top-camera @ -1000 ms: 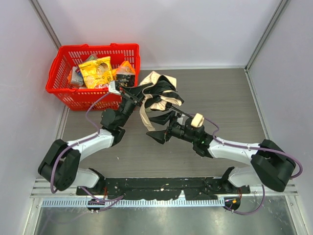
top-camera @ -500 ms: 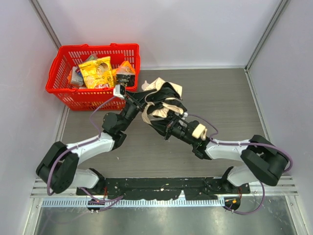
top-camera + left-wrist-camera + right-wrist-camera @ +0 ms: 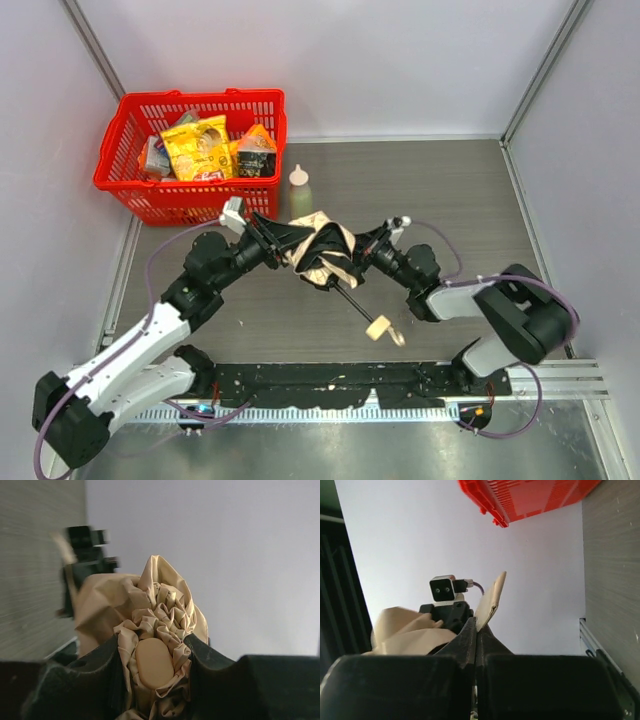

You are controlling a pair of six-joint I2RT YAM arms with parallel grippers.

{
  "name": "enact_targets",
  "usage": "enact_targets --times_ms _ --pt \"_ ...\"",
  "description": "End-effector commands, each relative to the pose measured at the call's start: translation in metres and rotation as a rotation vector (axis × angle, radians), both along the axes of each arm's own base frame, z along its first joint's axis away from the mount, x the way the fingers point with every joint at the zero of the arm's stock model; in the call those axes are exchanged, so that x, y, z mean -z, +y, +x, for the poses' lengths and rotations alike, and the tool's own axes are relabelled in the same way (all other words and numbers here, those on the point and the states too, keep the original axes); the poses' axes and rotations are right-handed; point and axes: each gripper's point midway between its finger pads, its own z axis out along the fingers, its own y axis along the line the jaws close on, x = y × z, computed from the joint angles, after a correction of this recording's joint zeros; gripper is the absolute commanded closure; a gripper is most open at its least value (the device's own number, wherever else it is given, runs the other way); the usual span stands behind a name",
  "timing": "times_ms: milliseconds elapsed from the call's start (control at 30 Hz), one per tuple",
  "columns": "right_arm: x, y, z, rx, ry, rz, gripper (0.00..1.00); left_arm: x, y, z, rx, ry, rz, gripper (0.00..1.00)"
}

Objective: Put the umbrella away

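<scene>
- The umbrella (image 3: 322,250) is bunched between your two arms near the middle of the worktop (image 3: 450,200). It sits in front of the red basket (image 3: 200,97) and near the pale green squeeze bottle (image 3: 299,190). I cannot tell whether the canopy touches the surface.
- Your left gripper (image 3: 272,236) is clenched on the gathered canopy. Its wrist view shows pleats packed between the dark fingers (image 3: 95,680) around a smooth oval cap (image 3: 154,662).
- Your right gripper (image 3: 362,251) is pinched closed on a thin fold of the same cloth, with a flat strip (image 3: 491,599) poking past the tips.
- You appear to be compacting the canopy. Bring the two grips together evenly so the folds gather along the shaft rather than twist. The right pinch holds little cloth and could slip.
- The thin black shaft (image 3: 352,300) juts toward the arm bases and ends in a small pale knob (image 3: 378,327) with a cord loop (image 3: 398,337). Mind that it doesn't snag.
- The fabric is soft and crumpled, beige with dark panels, so it will likely yield rather than push back. The basket is rigid plastic lattice and already holds packets.
</scene>
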Motion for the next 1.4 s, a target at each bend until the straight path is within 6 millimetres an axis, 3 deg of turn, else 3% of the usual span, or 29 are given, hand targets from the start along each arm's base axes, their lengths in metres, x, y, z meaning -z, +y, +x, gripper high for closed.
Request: enact_targets --times_ms 0,33,67,133,267,533,667,867,1067,1200,1300,1367 --pt "-0.036 -0.025 0.013 0.097 -0.298 -0.171 0.99 0.015 0.013 -0.019 0.033 0.039 0.297 1.00" --pt "-0.049 -0.029 0.010 0.114 -0.358 -0.197 0.99 0.025 0.015 -0.020 0.035 0.046 0.359 1.00" --pt "-0.045 -0.030 0.016 0.128 -0.371 -0.285 0.99 0.032 0.018 -0.020 0.038 0.049 0.418 1.00" --pt "-0.067 -0.033 0.015 0.159 -0.494 -0.370 0.99 0.060 0.024 -0.024 0.062 0.097 0.551 1.00" --pt "-0.092 -0.044 0.019 0.253 -0.623 -0.452 0.99 0.102 0.038 -0.023 0.035 0.169 0.670 1.00" --pt "-0.114 -0.030 0.008 0.348 -0.846 -0.669 0.99 0.181 0.044 -0.032 0.089 0.304 0.853 1.00" --pt "-0.130 -0.009 -0.020 0.354 -0.969 -0.720 0.99 0.203 0.050 -0.024 0.047 0.383 0.921 1.00" --pt "-0.129 0.026 -0.059 0.282 -1.179 -0.840 0.99 0.237 0.057 -0.015 0.033 0.517 1.113 1.00" --pt "-0.121 0.067 -0.093 0.196 -1.340 -0.923 0.99 0.278 0.053 -0.018 0.050 0.647 1.203 1.00" --pt "-0.110 0.077 -0.107 0.156 -1.374 -0.928 0.99 0.310 0.060 -0.024 0.038 0.751 1.260 1.00" --pt "-0.101 0.081 -0.111 0.147 -1.394 -0.944 0.99 0.321 0.056 -0.025 0.017 0.788 1.231 1.00" --pt "-0.102 0.068 -0.105 0.227 -1.337 -0.968 0.99 0.322 0.054 -0.024 -0.006 0.788 1.195 1.00"
